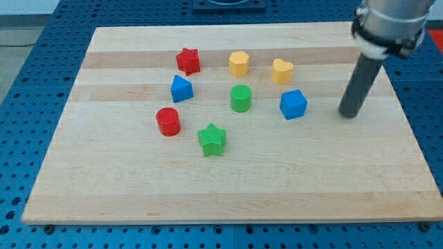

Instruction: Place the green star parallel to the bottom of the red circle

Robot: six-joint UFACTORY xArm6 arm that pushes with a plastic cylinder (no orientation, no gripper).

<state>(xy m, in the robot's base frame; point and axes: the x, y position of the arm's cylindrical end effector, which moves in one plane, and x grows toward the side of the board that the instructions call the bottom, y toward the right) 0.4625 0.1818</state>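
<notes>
While we keep our rod on the view's right side, my tip (349,114) rests on the wooden board (291,180), just to the right of the blue cube (293,104) but not touching it. We have no jaws on this tool; it is only a plain dark rod, and it holds nothing. We see the green star (212,140) near the middle of the board, well apart from my tip. It lies just to the lower right of the red cylinder (168,121), close to it but with a small gap. Above the star stands the green cylinder (241,98). Further to the view's top we find the red star (188,61), the blue triangular block (181,88), the yellow hexagon (239,63) and the yellow heart (282,70).
</notes>
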